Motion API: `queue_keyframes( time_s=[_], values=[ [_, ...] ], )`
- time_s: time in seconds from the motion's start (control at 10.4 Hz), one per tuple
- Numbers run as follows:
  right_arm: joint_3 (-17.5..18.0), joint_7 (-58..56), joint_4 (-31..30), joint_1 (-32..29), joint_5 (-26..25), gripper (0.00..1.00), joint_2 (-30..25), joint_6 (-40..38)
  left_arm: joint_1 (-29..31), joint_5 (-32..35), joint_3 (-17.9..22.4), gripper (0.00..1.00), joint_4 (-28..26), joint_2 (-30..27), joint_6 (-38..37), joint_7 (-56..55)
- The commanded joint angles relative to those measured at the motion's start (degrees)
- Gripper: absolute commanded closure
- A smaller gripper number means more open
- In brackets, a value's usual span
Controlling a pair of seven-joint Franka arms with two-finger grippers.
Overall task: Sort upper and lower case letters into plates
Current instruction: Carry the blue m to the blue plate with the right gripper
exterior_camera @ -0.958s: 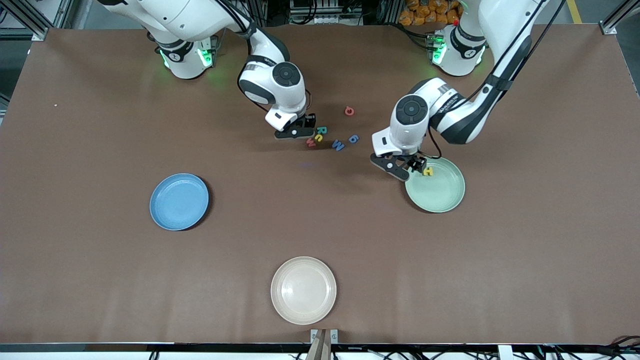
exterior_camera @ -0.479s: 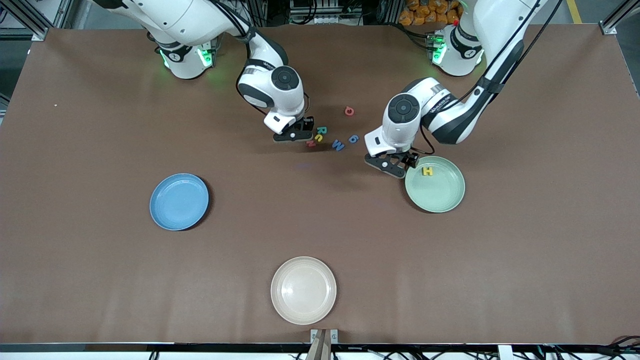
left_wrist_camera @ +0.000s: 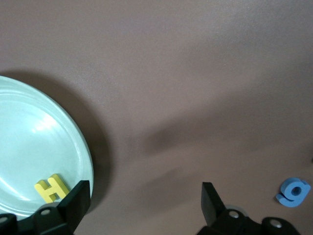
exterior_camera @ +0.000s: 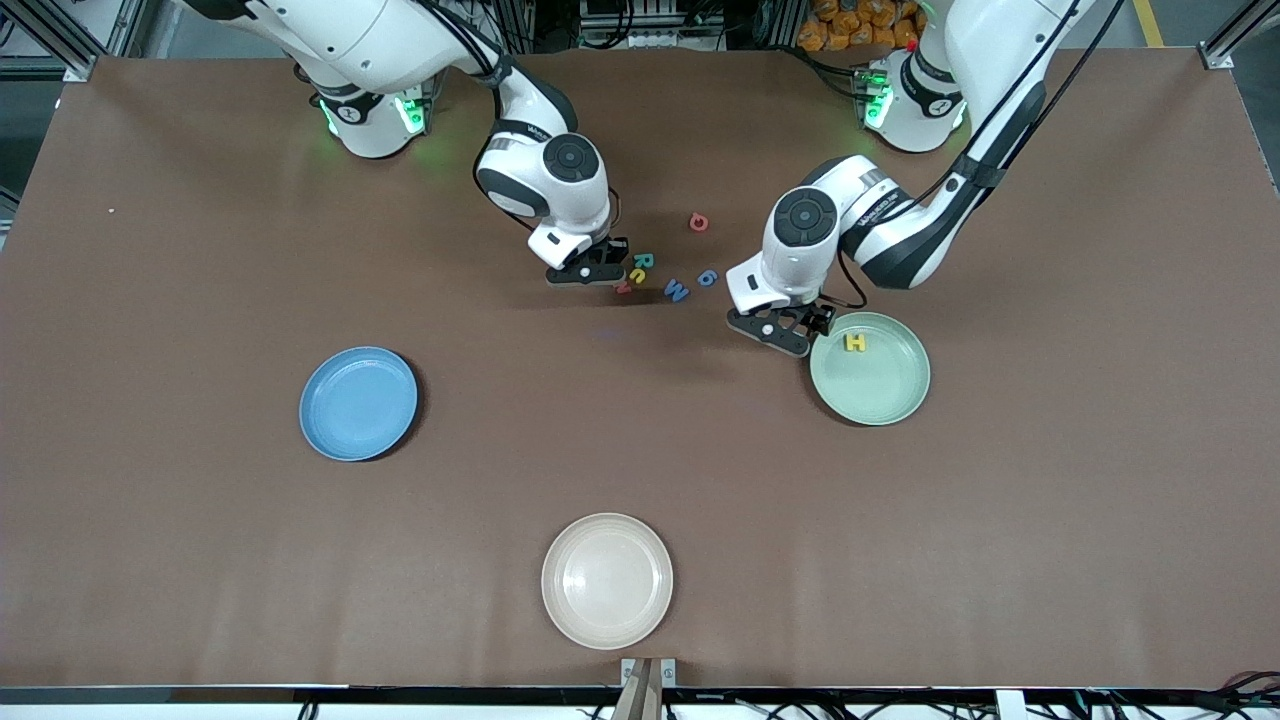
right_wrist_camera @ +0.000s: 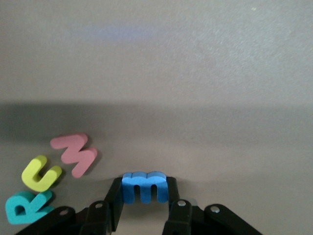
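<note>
My right gripper (exterior_camera: 590,270) is shut on a blue letter m (right_wrist_camera: 144,185), low over the table beside a cluster of a pink letter (right_wrist_camera: 76,154), a yellow c (right_wrist_camera: 41,173) and a teal R (right_wrist_camera: 23,208). A blue W (exterior_camera: 677,291), a blue g (exterior_camera: 707,278) and a red D (exterior_camera: 699,222) lie toward the left arm's end of that cluster. My left gripper (exterior_camera: 785,330) is open and empty over bare table beside the pale green plate (exterior_camera: 885,395), which holds a yellow H (exterior_camera: 855,342). The blue plate (exterior_camera: 358,403) holds nothing.
A cream-white plate (exterior_camera: 607,580) sits near the table's front edge, nearest the front camera. The left wrist view shows the green plate's rim (left_wrist_camera: 83,152), the yellow H (left_wrist_camera: 50,188) and the blue g (left_wrist_camera: 292,192).
My left gripper has moved off the green plate toward the letter cluster, leaving the yellow H in the plate. My right gripper has barely shifted.
</note>
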Motion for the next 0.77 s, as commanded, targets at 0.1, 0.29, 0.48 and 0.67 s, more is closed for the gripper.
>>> queue_keyframes(
  time_s=[0.1,0.29,0.48,0.67],
  values=[
    [1.48,-4.32,1.79,-7.43,-1.05,1.0,-4.7,-9.41,-0.51,-0.68,-0.28,0.0,0.74,0.7,0.17,-1.34],
    [2.09,-8.79,2.75,-10.78,4.71,1.0,-9.0,-14.58,-0.77,-0.77,-0.28,0.0,0.91,0.88,0.17,-1.61],
    [-0.87,-19.86,8.1,-14.12,8.71,1.0,-9.81,-22.4,-2.09,-0.77,-0.28,0.0,2.14,1.4,0.0,-3.36],
    [-11.39,-29.16,11.28,-14.39,9.5,1.0,-9.99,-26.83,-2.79,-0.77,-0.28,0.0,2.85,2.11,-0.09,-4.59]
  ],
)
